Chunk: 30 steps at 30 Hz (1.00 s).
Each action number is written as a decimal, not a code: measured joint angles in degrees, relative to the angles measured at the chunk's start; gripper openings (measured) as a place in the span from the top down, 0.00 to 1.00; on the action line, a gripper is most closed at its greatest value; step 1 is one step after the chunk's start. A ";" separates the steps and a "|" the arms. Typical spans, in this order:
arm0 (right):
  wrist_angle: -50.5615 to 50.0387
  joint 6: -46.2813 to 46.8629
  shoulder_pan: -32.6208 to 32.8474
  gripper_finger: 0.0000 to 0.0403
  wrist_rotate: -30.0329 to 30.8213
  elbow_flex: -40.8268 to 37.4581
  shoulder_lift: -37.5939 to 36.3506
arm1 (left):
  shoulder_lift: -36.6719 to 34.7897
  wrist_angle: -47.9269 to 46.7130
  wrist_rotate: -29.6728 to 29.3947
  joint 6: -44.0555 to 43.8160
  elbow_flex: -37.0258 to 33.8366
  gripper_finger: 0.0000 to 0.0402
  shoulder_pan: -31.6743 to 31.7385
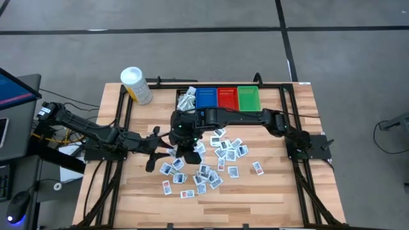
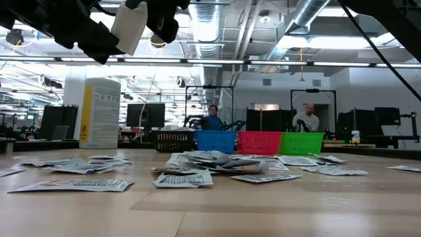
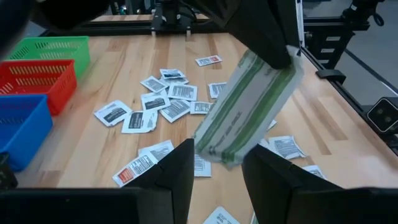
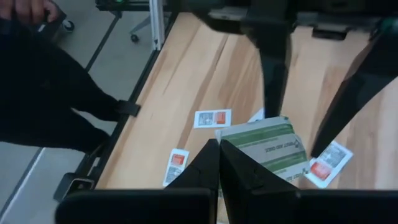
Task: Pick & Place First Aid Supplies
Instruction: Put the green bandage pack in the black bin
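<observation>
Both arms are all matte black, chunky jointed links with rounded housings. The left arm point(image 1: 83, 131) has a yellow cable bundle near its base by the table edge. The right arm point(image 1: 246, 118) looks plain. Fingers point(image 3: 177, 174) are flat, dark, wedge-shaped blades.

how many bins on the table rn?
4, in a row along the table's far edge: black bin with some packets in it, then blue bin, red bin, green bin. The right arm partly covers the black one; nothing suggests a fifth.
</observation>
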 joint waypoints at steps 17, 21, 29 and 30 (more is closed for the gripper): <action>2.71 0.00 -0.04 0.97 3.21 -0.02 0.00 | -0.02 0.09 0.56 -0.31 0.00 0.97 0.00; 2.58 -0.25 0.07 0.89 3.52 -0.02 0.00 | -0.01 0.09 0.57 -0.42 0.01 0.98 0.00; -1.91 1.00 -0.29 0.70 10.57 -0.03 -0.13 | 0.00 -0.01 0.75 -0.76 0.00 0.99 0.00; -3.25 1.56 -0.56 0.68 11.32 -0.04 -0.16 | 0.00 -0.03 0.77 -1.24 0.00 0.99 0.00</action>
